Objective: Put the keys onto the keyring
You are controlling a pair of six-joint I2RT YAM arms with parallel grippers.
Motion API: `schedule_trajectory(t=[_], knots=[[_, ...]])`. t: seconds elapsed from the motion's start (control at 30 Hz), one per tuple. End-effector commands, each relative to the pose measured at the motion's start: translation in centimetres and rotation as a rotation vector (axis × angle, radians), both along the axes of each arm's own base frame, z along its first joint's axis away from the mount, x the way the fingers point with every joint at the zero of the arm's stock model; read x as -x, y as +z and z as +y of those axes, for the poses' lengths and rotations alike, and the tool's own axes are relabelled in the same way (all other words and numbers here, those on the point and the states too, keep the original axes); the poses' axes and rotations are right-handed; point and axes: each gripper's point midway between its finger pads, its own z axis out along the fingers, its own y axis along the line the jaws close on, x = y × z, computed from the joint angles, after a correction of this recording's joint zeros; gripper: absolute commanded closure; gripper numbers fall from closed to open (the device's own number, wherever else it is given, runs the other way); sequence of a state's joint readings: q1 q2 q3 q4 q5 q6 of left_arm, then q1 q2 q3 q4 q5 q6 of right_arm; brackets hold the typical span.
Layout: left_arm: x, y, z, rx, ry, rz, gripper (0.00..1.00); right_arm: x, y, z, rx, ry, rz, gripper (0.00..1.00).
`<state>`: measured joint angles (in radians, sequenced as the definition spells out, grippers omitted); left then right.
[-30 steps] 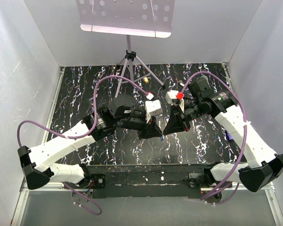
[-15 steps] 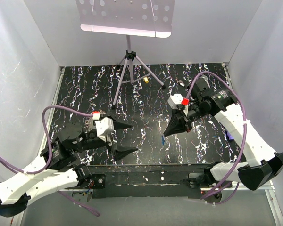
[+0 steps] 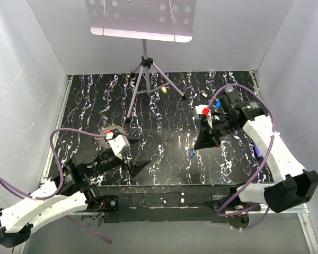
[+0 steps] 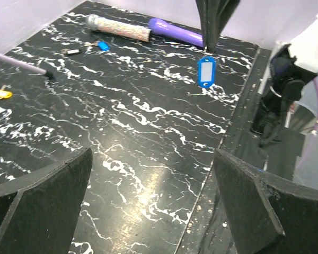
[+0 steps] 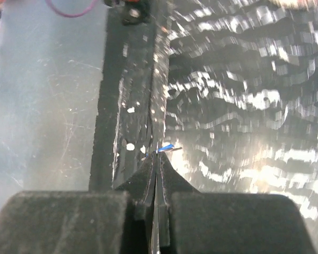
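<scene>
While the left gripper (image 3: 143, 152) hangs well up over the near left part of the black marbled table (image 4: 148, 116), its fingers (image 4: 47, 185) stand spread as wide as they go, with nothing between them. The right gripper (image 3: 199, 146) slants shallowly down over the near right of the table with its jaws pressed together. In its own wrist view, which is blurred, a thin blue sliver shows right at the fingertips, and whether it is pinched there cannot be told. From the left wrist view a blue tag (image 4: 205, 71) with a pale window sits just below that tip. It is not clear whether the tag lies flat on the table or dangles. A yellow-headed key (image 3: 164, 90) lies at the far middle of the table, between the feet of the tripod (image 3: 144, 69). A blue-headed key (image 4: 103, 46) lies at the far right, just beside the end of a glittery tube (image 4: 119, 29). A purple pen (image 4: 177, 32) lies end to end with the tube along the right side. The keyring is too fine to pick out with any confidence.
</scene>
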<state>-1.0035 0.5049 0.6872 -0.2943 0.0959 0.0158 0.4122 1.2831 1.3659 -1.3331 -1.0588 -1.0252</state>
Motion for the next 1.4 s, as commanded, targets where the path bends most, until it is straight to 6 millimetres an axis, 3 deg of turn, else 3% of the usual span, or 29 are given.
schedule_trajectory(t=[0.0,0.1,0.23,0.5,0.67,0.93,1.37], knots=[[-1.9,-1.0,1.6,-0.013,0.133,-0.018,0.02,-1.0,-4.6,-5.8,0.264,-0.317,0.229,0.99],[-2.5,-1.5,2.0,-0.030,0.174,-0.012,0.02,-3.0,-8.0,-10.0,0.396,-0.522,0.281,0.99],[-3.1,-2.0,2.4,-0.046,0.217,-0.003,0.02,-4.3,-13.5,-15.3,0.594,-0.740,0.361,0.99],[-2.9,-1.9,2.5,-0.025,0.219,0.000,0.02,-6.1,-18.0,-19.0,0.786,-0.868,0.484,0.99],[-2.9,-1.5,2.8,-0.012,0.225,-0.005,0.02,-8.2,-19.6,-19.1,0.820,-0.886,0.588,0.99],[-2.8,-1.2,3.0,0.000,0.227,-0.009,0.02,-12.5,-20.1,-18.2,0.803,-0.903,0.599,0.99],[-2.9,-1.5,3.0,-0.011,0.231,-0.003,0.02,-15.8,-21.7,-15.4,0.797,-0.881,0.534,0.99]])
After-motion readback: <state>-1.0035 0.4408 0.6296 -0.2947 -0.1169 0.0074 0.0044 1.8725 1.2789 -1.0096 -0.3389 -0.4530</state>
